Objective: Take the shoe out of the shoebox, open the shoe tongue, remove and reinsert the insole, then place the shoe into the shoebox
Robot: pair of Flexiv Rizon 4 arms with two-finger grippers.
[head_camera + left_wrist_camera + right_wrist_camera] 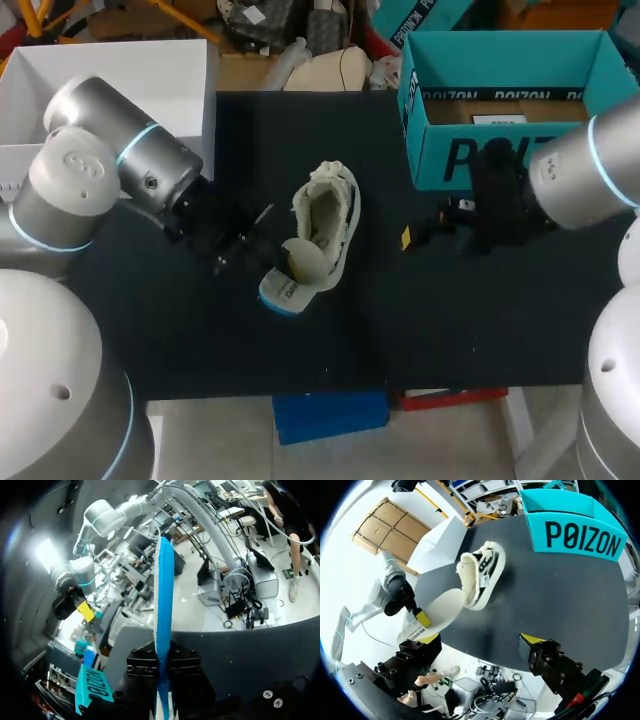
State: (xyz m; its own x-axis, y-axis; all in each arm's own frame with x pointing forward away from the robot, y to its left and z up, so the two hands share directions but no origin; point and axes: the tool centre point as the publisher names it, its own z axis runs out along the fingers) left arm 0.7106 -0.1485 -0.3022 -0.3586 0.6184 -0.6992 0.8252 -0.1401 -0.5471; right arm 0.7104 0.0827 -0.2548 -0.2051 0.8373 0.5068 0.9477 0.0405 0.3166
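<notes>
- The left hand (pixel 162 666) is clamped on the blue-edged insole (pixel 163 595), which stands edge-on between its fingers.
- The insole seems to touch the heel of the shoe (pixel 328 222).
- The shoe lies mid-tabletop (pixel 450 320), apart from the teal shoebox (pixel 480 160).
- The right hand (pixel 480 639) is spread wide and holds nothing.

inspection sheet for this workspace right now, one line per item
surface: black table top, flat
job's things: shoe lies mid-table, outside the teal shoebox; insole is out, at the shoe's near end
clutter: white box at the far left edge
grippers: left gripper shut on the insole; right gripper open, holding nothing, between shoe and shoebox
cables: nothing seen
surroundings: nothing seen reaching over the table
</notes>
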